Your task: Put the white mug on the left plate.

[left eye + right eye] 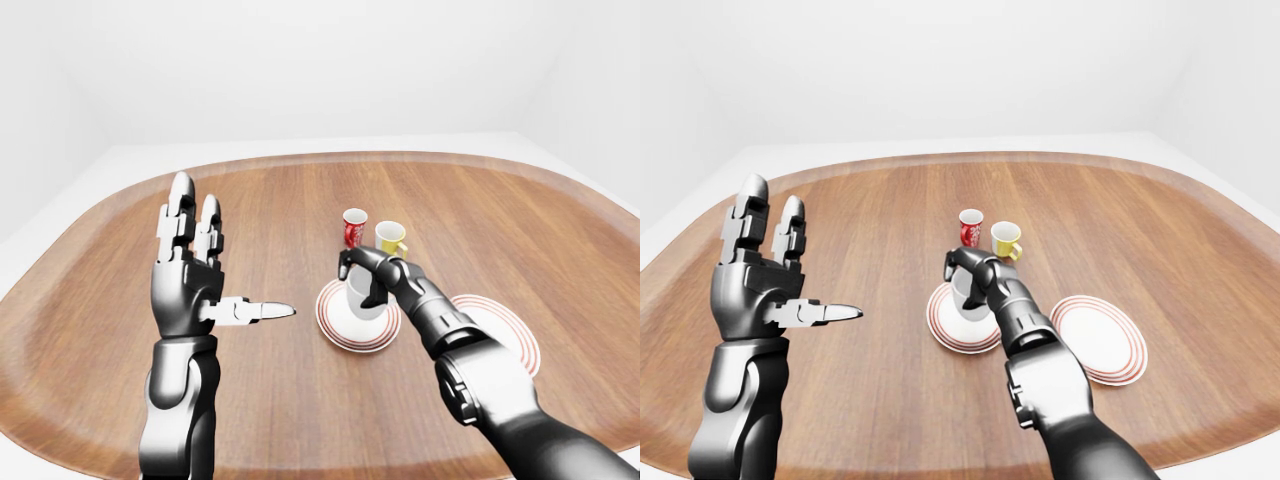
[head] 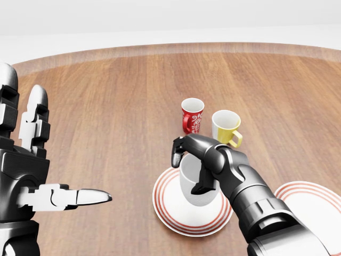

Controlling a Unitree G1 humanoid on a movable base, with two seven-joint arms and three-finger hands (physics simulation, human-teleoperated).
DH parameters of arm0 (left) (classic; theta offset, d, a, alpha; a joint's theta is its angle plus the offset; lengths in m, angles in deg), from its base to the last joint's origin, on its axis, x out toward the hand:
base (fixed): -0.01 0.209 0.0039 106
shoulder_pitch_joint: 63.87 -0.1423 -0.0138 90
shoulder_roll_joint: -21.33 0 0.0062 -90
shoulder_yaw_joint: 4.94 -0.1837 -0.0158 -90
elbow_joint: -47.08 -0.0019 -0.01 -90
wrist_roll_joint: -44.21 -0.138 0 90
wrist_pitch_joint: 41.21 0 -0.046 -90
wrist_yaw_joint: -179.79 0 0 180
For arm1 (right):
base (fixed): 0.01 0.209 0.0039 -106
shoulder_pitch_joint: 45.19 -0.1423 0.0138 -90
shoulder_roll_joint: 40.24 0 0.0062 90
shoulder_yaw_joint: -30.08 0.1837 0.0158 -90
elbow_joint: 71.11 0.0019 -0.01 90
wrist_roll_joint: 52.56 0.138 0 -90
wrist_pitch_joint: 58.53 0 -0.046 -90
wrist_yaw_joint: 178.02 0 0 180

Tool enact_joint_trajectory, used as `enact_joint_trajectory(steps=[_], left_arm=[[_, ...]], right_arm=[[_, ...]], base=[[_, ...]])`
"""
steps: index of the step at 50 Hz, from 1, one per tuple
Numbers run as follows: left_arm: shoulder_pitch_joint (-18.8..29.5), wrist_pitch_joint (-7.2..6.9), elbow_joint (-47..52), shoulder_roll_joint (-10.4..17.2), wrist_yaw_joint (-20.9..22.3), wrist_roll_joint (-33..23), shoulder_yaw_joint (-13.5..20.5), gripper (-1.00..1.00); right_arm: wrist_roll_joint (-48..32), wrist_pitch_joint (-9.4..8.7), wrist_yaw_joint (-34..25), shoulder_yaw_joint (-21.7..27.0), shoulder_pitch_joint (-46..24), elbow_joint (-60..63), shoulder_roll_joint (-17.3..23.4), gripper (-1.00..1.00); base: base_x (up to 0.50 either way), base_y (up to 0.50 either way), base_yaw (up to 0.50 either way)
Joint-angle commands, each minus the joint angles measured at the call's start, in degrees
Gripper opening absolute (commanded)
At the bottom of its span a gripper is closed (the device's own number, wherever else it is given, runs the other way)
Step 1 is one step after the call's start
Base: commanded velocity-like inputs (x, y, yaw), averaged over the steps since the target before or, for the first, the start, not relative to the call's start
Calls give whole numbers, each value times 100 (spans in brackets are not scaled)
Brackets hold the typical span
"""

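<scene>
So here's how we've got things laid out on the table (image 2: 106,96). In the head view the left plate (image 2: 168,216) sits low and centre, with the white mug (image 2: 193,184) upright just over it and the right robot hand (image 2: 187,165) wrapped round the mug from the right. Just above the plate stand two more mugs side by side — the red mug (image 2: 192,114) left, the yellow mug (image 2: 226,127) right. The right plate (image 2: 314,205) lies off at the right edge. Our left robot hand (image 2: 32,176) hangs well apart, far left.
</scene>
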Motion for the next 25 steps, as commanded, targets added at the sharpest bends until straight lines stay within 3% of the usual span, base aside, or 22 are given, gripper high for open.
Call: enact_joint_trajectory(steps=[1, 25], left_arm=[[-5, 0, -4, -4, 0, -5, -17, 100], [34, 0, 5, 8, -18, 26, 23, 100]], right_arm=[[808, -1, 427, -60, 96, -214, -19, -100], [708, -1, 557, -90, 137, -300, -98, -100]], base=[[0, 0, 0], [0, 0, 0]])
